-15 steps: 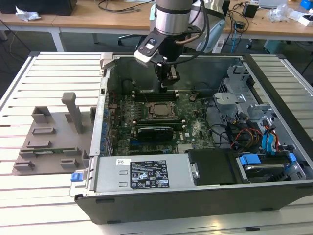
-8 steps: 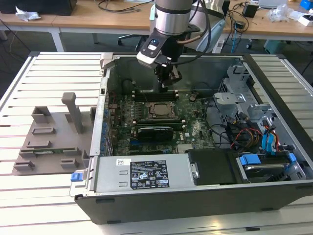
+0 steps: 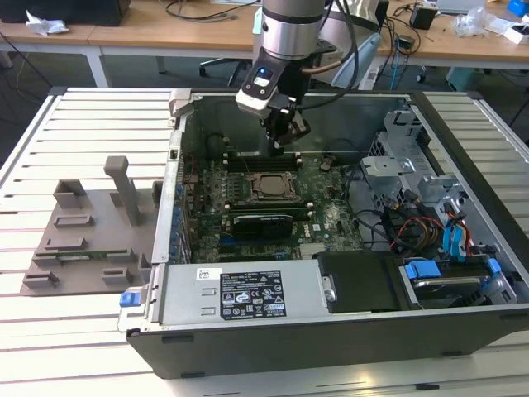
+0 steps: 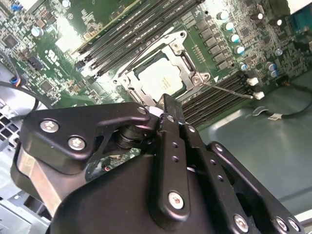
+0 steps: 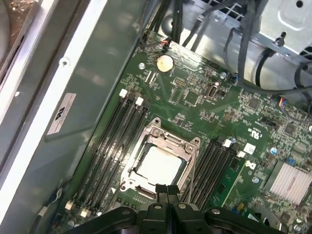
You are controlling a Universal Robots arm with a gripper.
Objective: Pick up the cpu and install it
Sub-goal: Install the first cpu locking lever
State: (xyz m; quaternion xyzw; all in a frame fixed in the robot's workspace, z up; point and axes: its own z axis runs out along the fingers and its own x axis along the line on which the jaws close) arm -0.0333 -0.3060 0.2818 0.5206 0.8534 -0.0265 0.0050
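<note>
Below the tool, an open computer case lies on the slatted table, its green motherboard facing up. Beside the case sits a grey plastic plate. Directly beneath the fingertips, the cpu rests inside its metal socket frame. The tool's fingers are pressed together, gripping nothing, just above the chip.

You have one open black computer case on the slatted table, holding one green motherboard. One shiny silver-grey square cpu sits in one metal socket frame. One round gold coin cell shows in the first wrist view. One grey plastic fixture plate lies outside the case. One black gripper hangs above.
</note>
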